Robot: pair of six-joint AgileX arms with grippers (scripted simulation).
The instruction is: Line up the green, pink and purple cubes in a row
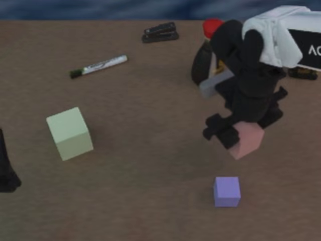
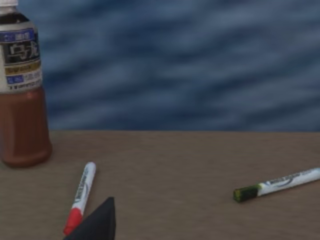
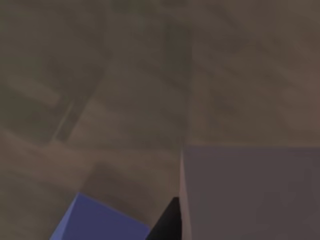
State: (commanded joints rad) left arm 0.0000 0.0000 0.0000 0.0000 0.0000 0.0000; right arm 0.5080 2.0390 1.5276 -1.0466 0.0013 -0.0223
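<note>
The pale green cube (image 1: 69,133) sits on the table at the left. The small purple cube (image 1: 226,191) rests near the front, right of centre, and its corner (image 3: 100,222) shows in the right wrist view. My right gripper (image 1: 246,128) is shut on the pink cube (image 1: 248,141), holding it tilted just behind the purple cube and apart from it. The pink cube (image 3: 250,195) fills the near corner of the right wrist view beside one black finger (image 3: 167,225). My left gripper (image 1: 7,173) is parked at the table's left edge, with one fingertip (image 2: 97,222) showing in its wrist view.
A green-capped marker (image 1: 99,66) lies behind the green cube. A black stapler (image 1: 160,31) is at the back centre. A red-capped bottle (image 1: 211,27) stands behind the right arm. The left wrist view shows a brown bottle (image 2: 22,100) and a red marker (image 2: 80,197).
</note>
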